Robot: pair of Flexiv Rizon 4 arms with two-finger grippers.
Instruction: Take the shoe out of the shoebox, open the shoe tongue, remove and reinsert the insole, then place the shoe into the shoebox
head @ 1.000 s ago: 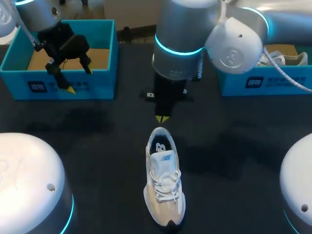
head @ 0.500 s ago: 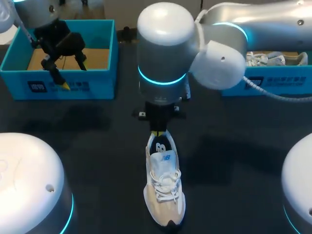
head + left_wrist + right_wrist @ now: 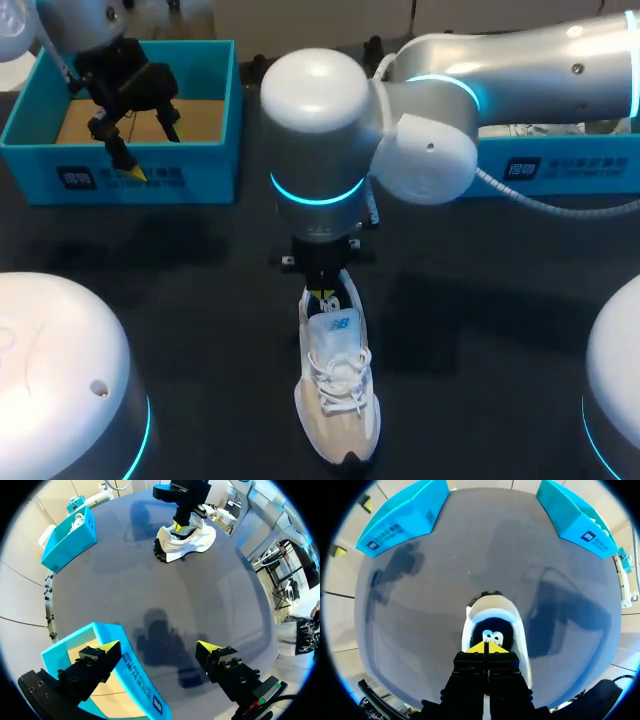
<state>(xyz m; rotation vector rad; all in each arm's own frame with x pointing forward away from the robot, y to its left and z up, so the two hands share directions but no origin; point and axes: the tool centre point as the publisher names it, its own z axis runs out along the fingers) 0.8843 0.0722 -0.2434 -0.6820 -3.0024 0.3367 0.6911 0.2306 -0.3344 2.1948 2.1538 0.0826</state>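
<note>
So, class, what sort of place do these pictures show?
Probably a robotics lab or test bench: the left arm and right arm reach over a dark table, with a white shoe and teal shoeboxes set out.

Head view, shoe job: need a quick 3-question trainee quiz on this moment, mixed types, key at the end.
1. True or false: the shoe stands on the table, not inside a box.
2. Pick one. The left claw is:
A) shut on the shoe
B) open, by the left shoebox
C) shut, inside the right shoebox
3. Fill in: the right claw, its yellow tips pressed together, is over the shoe's ____ end (heel or toe).

Key:
1. True.
2. B.
3. Heel. The toe points away from it, toward the robot.
</note>
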